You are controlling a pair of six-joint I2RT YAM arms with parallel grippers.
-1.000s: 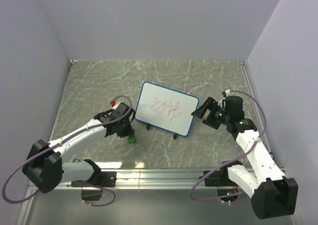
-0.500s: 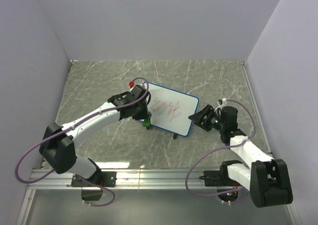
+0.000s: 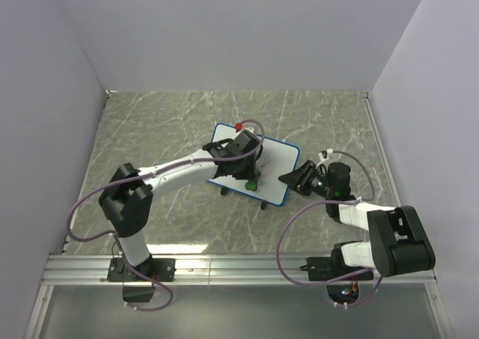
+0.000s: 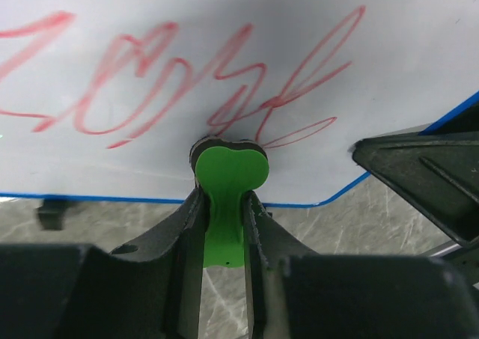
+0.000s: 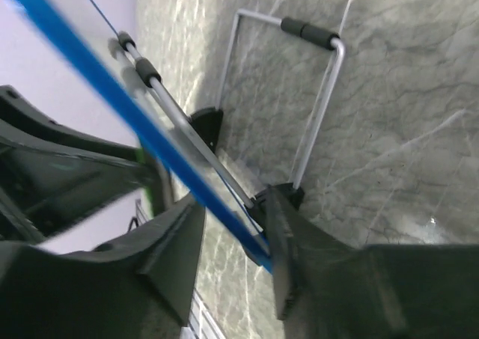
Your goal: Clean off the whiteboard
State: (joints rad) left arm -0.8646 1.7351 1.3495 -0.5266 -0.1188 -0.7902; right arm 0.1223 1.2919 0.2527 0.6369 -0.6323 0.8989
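Left wrist view: green eraser [image 4: 228, 167] hides part of the red scribble [image 4: 150, 92]

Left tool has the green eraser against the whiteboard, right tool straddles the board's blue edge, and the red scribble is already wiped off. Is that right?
Not quite. The red scribble is not wiped off: the left wrist view shows it across the whiteboard, just above the green eraser in the left tool. The right tool does straddle the blue edge.
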